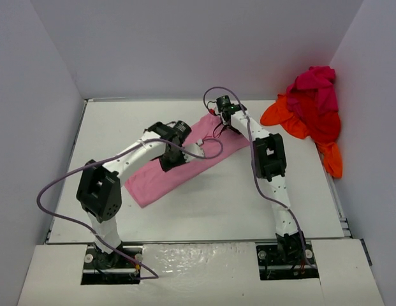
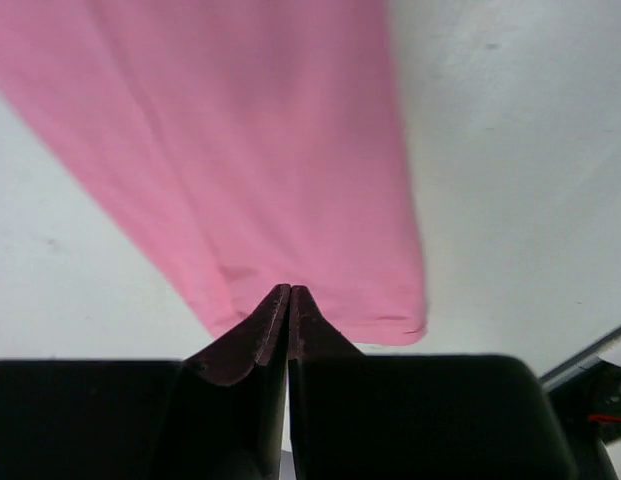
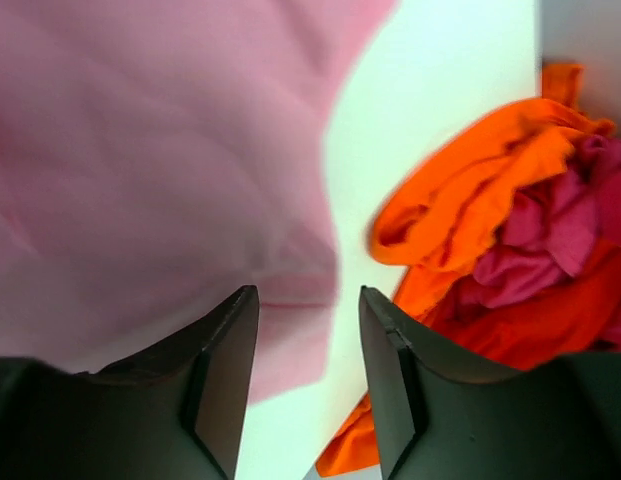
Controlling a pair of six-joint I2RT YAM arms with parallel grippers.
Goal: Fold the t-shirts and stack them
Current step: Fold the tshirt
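Pink t-shirt (image 1: 156, 182), mid-table: left gripper (image 2: 290, 292) clenched above it, not touching it; right gripper (image 3: 308, 292) unclenched above far corner; t-shirt heap (image 1: 312, 108) waiting far right.

Surface: white flat table (image 1: 217, 210). On it: light pink cloth t-shirt (image 1: 156, 182), one long slanted strip (lengthwise creases showing). Right of the shirt's far end, apart from it: crumpled heap of orange, red and magenta t-shirts (image 1: 312, 111).

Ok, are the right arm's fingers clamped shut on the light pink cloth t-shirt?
No, the right fingers stand apart, with the light pink cloth t-shirt showing through the gap.
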